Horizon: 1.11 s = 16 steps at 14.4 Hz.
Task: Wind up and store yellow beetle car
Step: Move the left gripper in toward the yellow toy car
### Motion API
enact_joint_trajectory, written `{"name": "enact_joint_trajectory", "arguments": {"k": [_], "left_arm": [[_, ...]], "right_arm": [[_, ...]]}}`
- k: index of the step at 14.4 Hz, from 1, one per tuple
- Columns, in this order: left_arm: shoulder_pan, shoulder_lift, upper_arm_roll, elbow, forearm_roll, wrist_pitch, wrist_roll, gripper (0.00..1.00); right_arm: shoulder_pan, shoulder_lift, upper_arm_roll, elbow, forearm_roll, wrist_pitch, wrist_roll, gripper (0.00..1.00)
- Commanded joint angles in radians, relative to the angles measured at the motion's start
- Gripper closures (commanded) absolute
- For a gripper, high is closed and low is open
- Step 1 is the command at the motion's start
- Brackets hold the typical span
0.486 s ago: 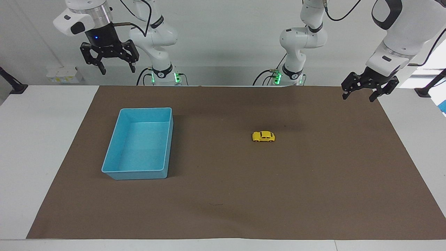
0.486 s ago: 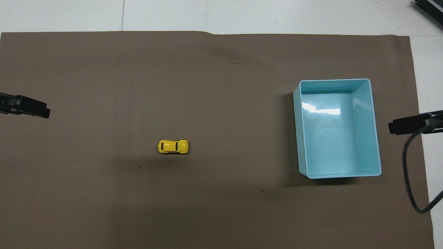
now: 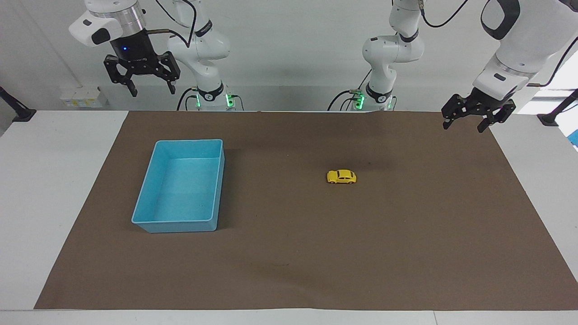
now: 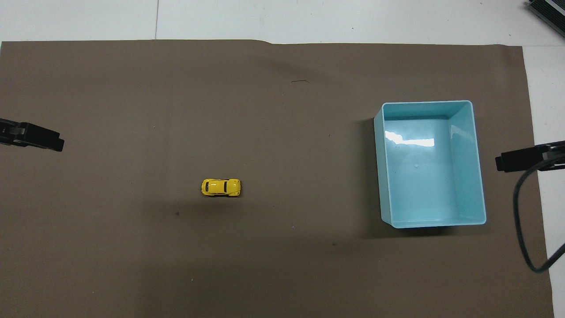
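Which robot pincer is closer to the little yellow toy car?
The left pincer. It hangs open above the brown mat's edge at the left arm's end, on the tiny yellow beetle-shaped toy car's side. The right pincer waits open, high up near the light blue plastic bin's end.

Brown mat (image 3: 289,253): covers most of the frame in both views; flat, one small ripple along its upper edge in the overhead view.
White table (image 3: 54,180): shows as bare margins at both sides and the bottom edge of the facing view, top strip of the overhead view.
White box (image 3: 83,97): small, upper left of the facing view, at the table's edge by the wall.
Dark device (image 4: 549,11): corner only, upper right of the overhead view; kind cannot be told.
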Motion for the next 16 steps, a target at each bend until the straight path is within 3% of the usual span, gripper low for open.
{"name": "enact_joint_trajectory", "arguments": {"k": [1,8,16], "left_arm": [[-0.003,-0.016,-0.001,-0.017,0.013,-0.020,0.045,0.00],[-0.015,-0.014,-0.004,-0.026,0.013,-0.023,0.218,0.00],[-0.043,-0.017,-0.004,-0.041,0.008,-0.018,0.637,0.00]], "right_arm": [[-0.007,-0.009,0.001,-0.015,0.006,0.014,0.015,0.00],[-0.007,-0.009,0.001,-0.015,0.006,0.014,0.015,0.00],[-0.007,-0.009,0.001,-0.015,0.006,0.014,0.015,0.00]]}}
